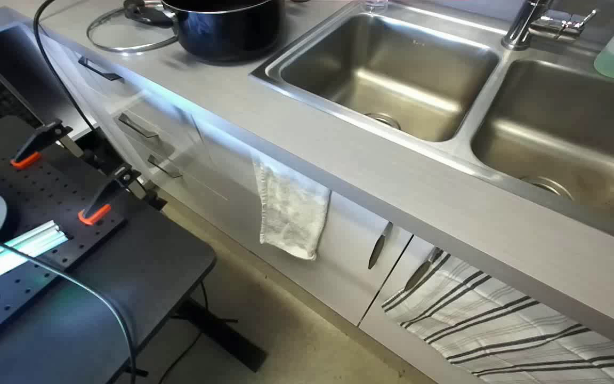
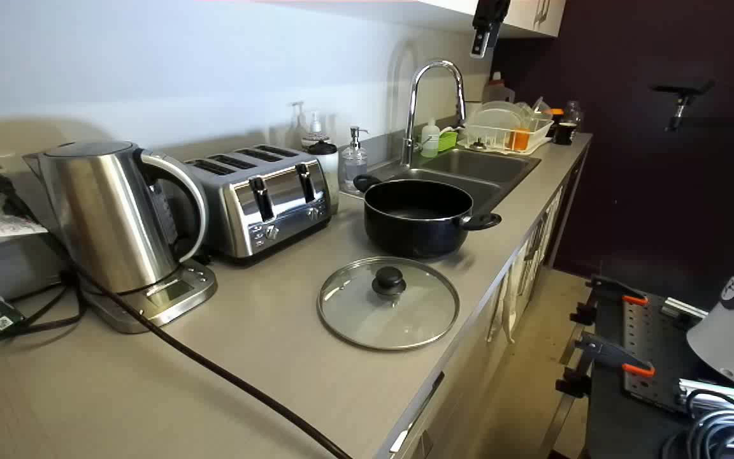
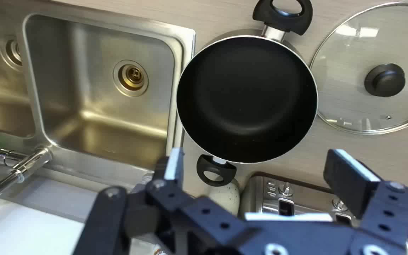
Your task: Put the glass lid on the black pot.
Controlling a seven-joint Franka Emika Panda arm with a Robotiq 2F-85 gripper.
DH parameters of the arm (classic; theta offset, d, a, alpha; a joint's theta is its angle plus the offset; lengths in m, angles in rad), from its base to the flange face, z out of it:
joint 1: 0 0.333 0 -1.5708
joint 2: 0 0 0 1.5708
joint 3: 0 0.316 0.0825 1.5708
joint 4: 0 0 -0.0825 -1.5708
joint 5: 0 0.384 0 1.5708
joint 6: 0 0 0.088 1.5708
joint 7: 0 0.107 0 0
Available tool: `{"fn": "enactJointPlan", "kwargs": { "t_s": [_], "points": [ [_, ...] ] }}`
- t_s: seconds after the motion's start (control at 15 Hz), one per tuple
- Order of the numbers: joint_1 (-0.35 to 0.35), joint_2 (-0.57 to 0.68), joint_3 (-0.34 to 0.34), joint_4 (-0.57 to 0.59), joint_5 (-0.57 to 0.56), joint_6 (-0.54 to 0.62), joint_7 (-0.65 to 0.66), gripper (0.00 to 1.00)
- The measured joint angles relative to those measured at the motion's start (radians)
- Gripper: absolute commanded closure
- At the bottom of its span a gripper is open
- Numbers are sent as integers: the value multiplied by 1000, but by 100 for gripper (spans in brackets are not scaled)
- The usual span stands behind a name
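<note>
Kitchen counter [image 2: 265, 338]: hovering above with the gripper [image 3: 257, 157] spread wide, holding nothing; facing the uncovered black pot [image 3: 246, 95] below; just past that, probably targeting the glass lid [image 2: 386, 313], calling for centering over its knob [image 3: 384, 80], pinching squarely, lifting level.

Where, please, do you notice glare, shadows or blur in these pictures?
In the wrist view, bright reflections on the glass lid and a partly blurred gripper; in an exterior view, pale streaks in the sink; in an exterior view, the kettle shadows the wall.
</note>
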Motion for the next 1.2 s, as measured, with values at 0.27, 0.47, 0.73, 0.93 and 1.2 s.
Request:
{"fn": "enactJointPlan", "kwargs": {
  "t_s": [0.27, 0.47, 0.73, 0.93, 1.2],
  "points": [
    [0, -1, 0, 1, 0, 0, 0, 0],
    [0, -1, 0, 1, 0, 0, 0, 0],
    [1, 0, 0, 1, 0, 0, 0, 0],
    [15, 10, 2, 0, 0, -4, -7, 0],
    [67, 55, 26, 0, 1, -14, -41, 0]
  ]
}}
